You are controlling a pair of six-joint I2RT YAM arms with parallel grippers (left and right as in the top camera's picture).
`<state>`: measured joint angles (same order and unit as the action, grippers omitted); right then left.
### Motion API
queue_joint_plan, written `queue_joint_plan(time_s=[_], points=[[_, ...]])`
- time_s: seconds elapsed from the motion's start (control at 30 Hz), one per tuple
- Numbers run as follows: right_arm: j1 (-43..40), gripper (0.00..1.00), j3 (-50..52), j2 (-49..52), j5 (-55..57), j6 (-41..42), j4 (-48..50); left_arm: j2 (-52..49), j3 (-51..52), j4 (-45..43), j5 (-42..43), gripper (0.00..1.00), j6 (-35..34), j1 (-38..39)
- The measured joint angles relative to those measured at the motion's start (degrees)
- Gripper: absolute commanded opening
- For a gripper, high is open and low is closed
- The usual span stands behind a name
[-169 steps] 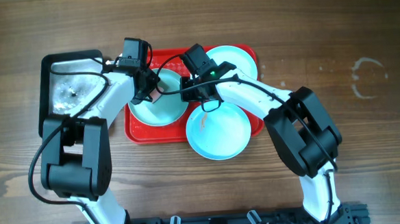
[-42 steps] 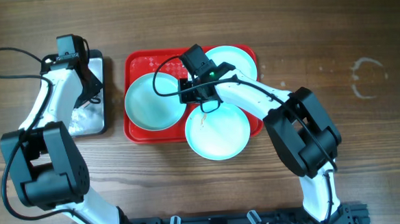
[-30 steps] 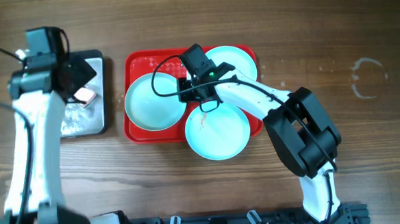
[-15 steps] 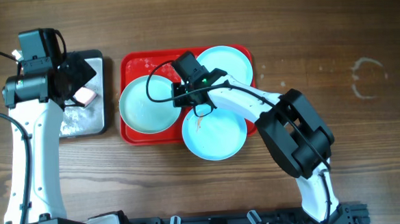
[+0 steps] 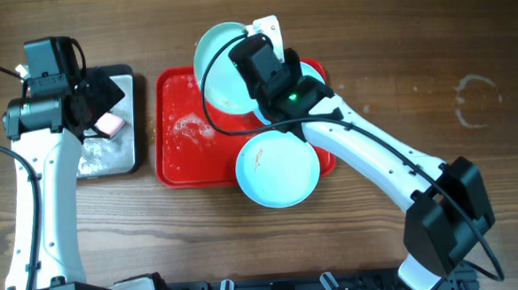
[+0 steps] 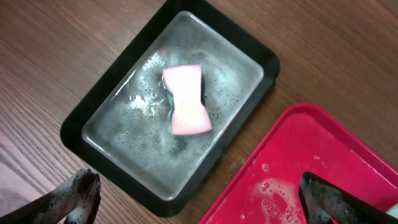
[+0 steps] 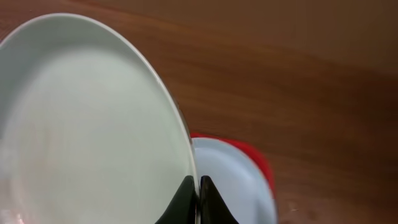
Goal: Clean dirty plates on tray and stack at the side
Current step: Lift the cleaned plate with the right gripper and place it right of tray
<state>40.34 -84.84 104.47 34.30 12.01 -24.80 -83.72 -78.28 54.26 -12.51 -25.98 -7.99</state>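
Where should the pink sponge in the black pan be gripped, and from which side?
Grip the sponge at its narrow middle, coming straight down from above. It lies flat in the pan, and its long sides curve inward there, so the width is smallest; the pan's raised rim likely blocks a sideways approach.

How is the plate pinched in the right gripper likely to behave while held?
Probably stiff: the lifted plate shows no sag though the right gripper pinches only its rim. It may be slippery, since the tray shows suds. Held at one edge and tilted, it could pivot or slide out if moved fast.
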Motion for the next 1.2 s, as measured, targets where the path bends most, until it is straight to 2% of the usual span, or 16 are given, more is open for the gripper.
queue_joint_plan(time_s=[0.13, 0.3, 0.43, 0.63, 0.77, 0.93, 1.07, 1.2], points=[[6.86, 0.04, 0.00, 1.20, 14.84, -10.95, 3.13, 0.00, 0.00, 0.00, 0.00, 1.00, 0.00, 0.00], [9.75, 0.04, 0.02, 7.06, 24.48, -21.07, 8.15, 0.00, 0.00, 0.00, 0.02, 1.00, 0.00, 0.00], [9.77, 0.04, 0.13, 10.08, 29.90, -26.49, 12.52, 0.00, 0.00, 0.00, 0.02, 1.00, 0.00, 0.00], [10.08, 0.04, 0.13, 10.08, 32.24, -29.33, 15.93, 0.00, 0.00, 0.00, 0.00, 1.00, 0.00, 0.00], [10.27, 0.04, 0.13, 10.05, 30.99, -26.67, 15.87, 0.00, 0.00, 0.00, 0.00, 1.00, 0.00, 0.00], [9.11, 0.04, 0.15, 4.02, 19.28, -17.79, 9.68, 0.00, 0.00, 0.00, 0.00, 1.00, 0.00, 0.00], [1.33, 0.04, 0.00, -4.98, 5.62, -8.31, -0.61, 0.00, 0.00, 0.00, 0.04, 1.00, 0.00, 0.00], [-9.73, 0.04, -0.02, -6.73, -11.28, -0.31, -6.73, 0.00, 0.00, 0.00, 0.02, 1.00, 0.00, 0.00]])
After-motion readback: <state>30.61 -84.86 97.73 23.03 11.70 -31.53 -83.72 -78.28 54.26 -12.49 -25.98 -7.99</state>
